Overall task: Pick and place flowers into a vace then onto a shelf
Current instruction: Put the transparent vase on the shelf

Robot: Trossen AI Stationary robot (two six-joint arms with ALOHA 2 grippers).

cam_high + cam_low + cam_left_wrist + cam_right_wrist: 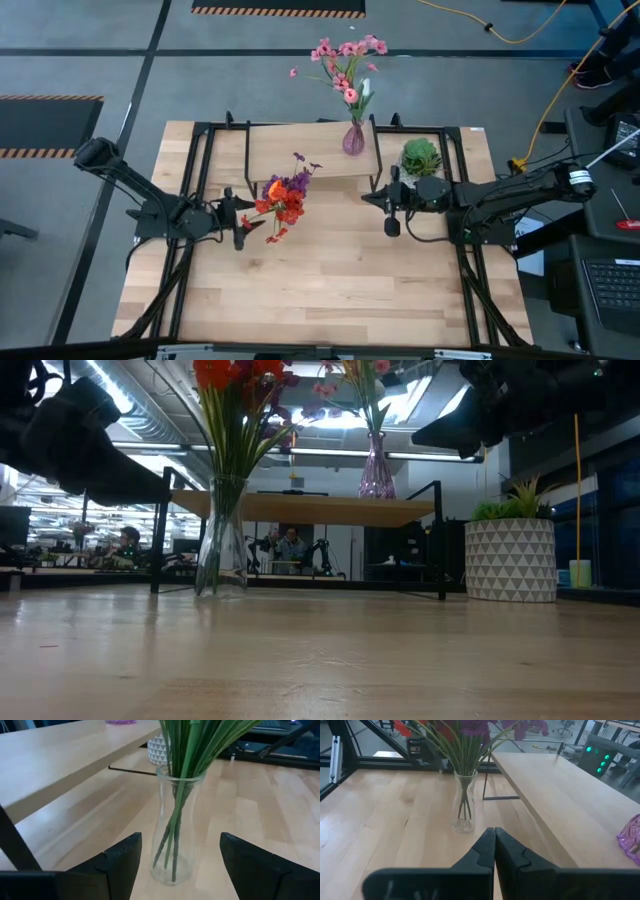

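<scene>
Now the left gripper [180, 857] hovers above the table with fingers spread wide, empty, facing the clear vase [176, 825] holding the red and purple flowers [285, 198] beside the shelf [310, 150]. Opposite, the right gripper [494, 845] hangs pinched closed, empty.

Green plant [421, 156] in white patterned pot [510, 560] on table [340, 290], beside shelf.
</scene>
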